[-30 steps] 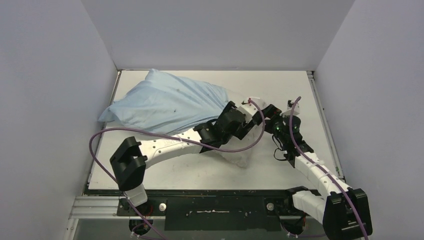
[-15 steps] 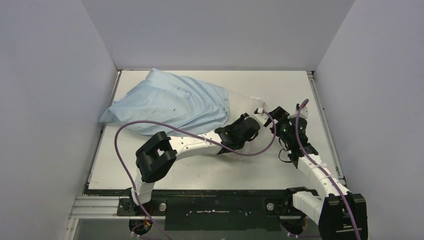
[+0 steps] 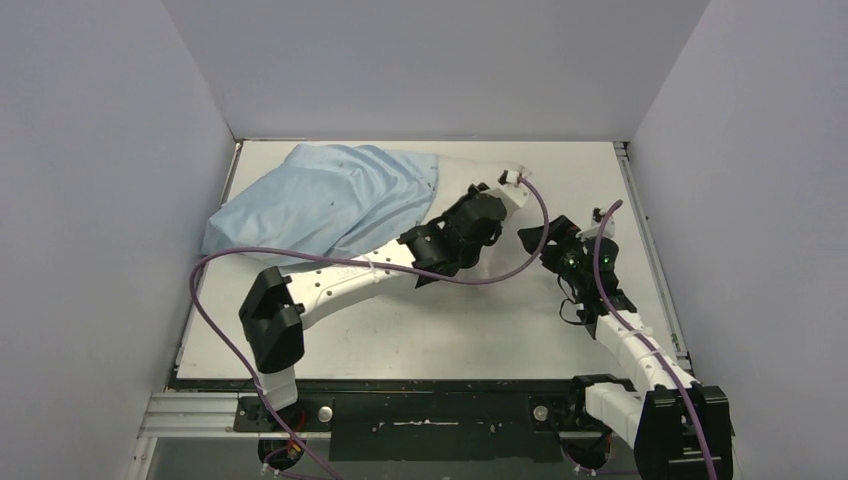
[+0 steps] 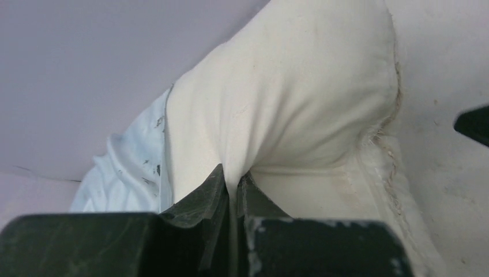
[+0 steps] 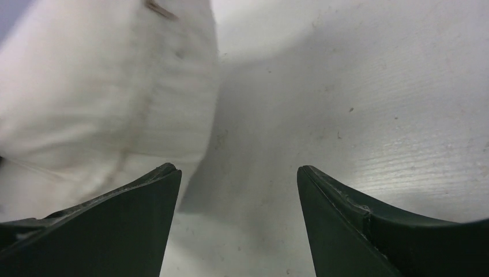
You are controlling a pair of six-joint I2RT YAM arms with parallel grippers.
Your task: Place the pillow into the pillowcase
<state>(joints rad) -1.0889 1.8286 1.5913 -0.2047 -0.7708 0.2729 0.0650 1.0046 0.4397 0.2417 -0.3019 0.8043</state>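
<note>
The light blue pillowcase (image 3: 320,200) lies bunched at the back left of the table, and its edge shows in the left wrist view (image 4: 127,167). The white pillow (image 3: 458,175) sticks out of its right end. My left gripper (image 3: 470,195) is shut on a pinched fold of the pillow (image 4: 288,86), with the fabric squeezed between the two fingertips (image 4: 232,176). Just right of the pillow's end, my right gripper (image 3: 545,235) stands open above the bare table. Nothing lies between its fingers (image 5: 236,173), and the pillow (image 5: 86,86) sits off to their left.
The white table (image 3: 420,330) is walled in by grey panels at the back and on both sides. A purple cable loops from the left arm over the table's middle, and another runs along the right arm. The left arm stretches diagonally across the near left part.
My left gripper has shut on the pillow's end and carried it toward the back. The pillowcase's right end shifted back with it. My right gripper narrowed a little and stayed near the same spot.
</note>
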